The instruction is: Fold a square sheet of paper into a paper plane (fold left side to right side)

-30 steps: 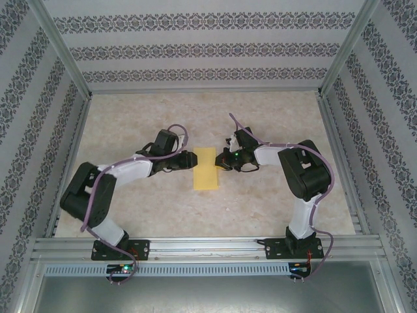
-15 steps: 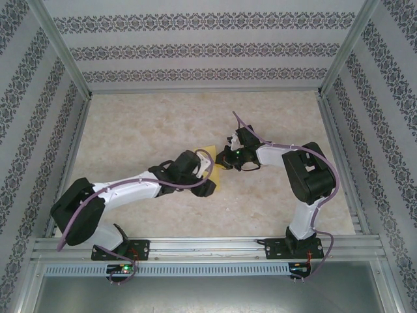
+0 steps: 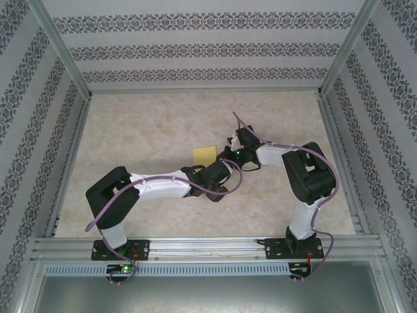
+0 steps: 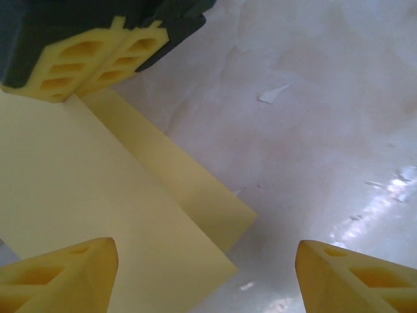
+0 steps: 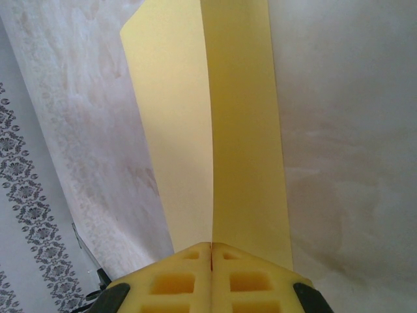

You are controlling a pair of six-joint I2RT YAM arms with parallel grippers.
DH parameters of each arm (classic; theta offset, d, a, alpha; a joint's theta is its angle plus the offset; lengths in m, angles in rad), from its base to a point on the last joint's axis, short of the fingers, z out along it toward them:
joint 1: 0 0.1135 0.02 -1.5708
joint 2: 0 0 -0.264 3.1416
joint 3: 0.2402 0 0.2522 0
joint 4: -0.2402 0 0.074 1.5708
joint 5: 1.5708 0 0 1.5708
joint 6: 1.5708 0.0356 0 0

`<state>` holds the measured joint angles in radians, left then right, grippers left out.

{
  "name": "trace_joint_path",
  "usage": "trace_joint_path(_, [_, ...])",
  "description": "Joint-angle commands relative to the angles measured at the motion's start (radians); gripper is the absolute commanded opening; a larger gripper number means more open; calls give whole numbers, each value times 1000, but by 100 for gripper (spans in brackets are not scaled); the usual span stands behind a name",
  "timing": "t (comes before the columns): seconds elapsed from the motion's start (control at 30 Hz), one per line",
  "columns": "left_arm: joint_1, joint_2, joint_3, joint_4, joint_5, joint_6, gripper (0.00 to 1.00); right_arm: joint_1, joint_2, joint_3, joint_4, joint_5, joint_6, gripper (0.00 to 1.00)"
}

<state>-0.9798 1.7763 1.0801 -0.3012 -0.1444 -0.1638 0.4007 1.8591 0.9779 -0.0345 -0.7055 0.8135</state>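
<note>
- The marbled table carries the work, with patterned walls on three sides.
- The left arm reaches from its base across to the middle of the table. The right arm bends inward to meet it there.
- The square sheet of paper lies flat near the table's centre, folded over on itself. In the left wrist view its upper layer covers most of the lower one, leaving a narrow strip showing along one edge.
- The left gripper hovers over the paper's near corner with its jaws wide apart, gripping nothing. In the overhead view it hides the near part of the paper.
- The right gripper has its yellow pads pressed together, tips at the paper's edge. Whether they pinch it or only press on it I cannot tell.
- A small white fleck lies on the table beyond the paper.
</note>
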Motion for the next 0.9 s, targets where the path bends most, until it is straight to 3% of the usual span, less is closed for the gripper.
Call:
trace_joint_path(0.0, [-16,28,36,-80,-115,17,69,-10,-18,6,-15,-8,3,0])
trace_joint_path(0.2, [-16,24,36,-71,-123,11,44,-10,-16,12,-34,4,-15,0])
trace_joint_path(0.37, [-14,8,32,-72,-103,0,18,-12,-18,28,-68,9,-49,0])
trace_joint_path(0.5, [-5,-3,36,-77,-56,-21,2,-25,-50,37,-86,10,-86,10])
trace_joint_path(0.7, [50,-57,-1,-23,105,-65,0,-67,-161,4,-88,36,-136,30])
trace_joint_path(0.87, [127,-90,-48,52,309,-124,0,-120,-273,-87,-90,56,-180,34])
